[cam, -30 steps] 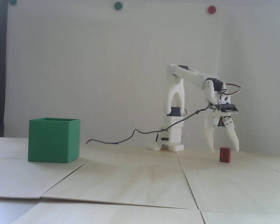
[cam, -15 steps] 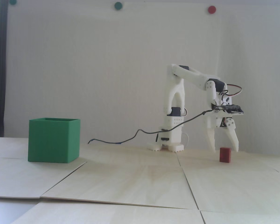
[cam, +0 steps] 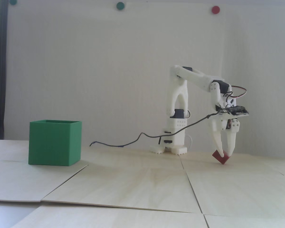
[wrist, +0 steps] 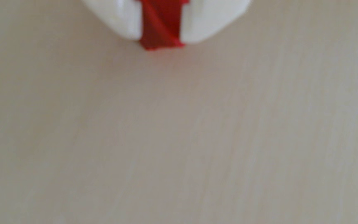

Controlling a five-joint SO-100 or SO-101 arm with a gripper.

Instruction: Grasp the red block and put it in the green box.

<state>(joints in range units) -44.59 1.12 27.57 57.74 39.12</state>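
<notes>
- On the pale wooden table (cam: 142, 187), the near boards lie bare (nothing stands in the way of a carry across to the left in the fixed view).
- Further back, at the left of the fixed view, the green box (cam: 55, 143) stands upright with its open top facing up, so a drop from above should do, I judge.
- At the right of that view, well apart from the box, the gripper (cam: 225, 153) points down and is clamped on the red block (cam: 221, 157).
- The block hangs tilted on one corner, which looks to touch or nearly touch the table, because the fingertips catch it skew; a pinch like that may slip, I think.
- In the wrist view the gripper (wrist: 161, 42) has both fingers (wrist: 117, 19) pressed to the sides of the red block (wrist: 162, 25), blurred though it is.
- Behind all, the arm's base (cam: 172, 142) stands before the white wall (cam: 109, 59).
</notes>
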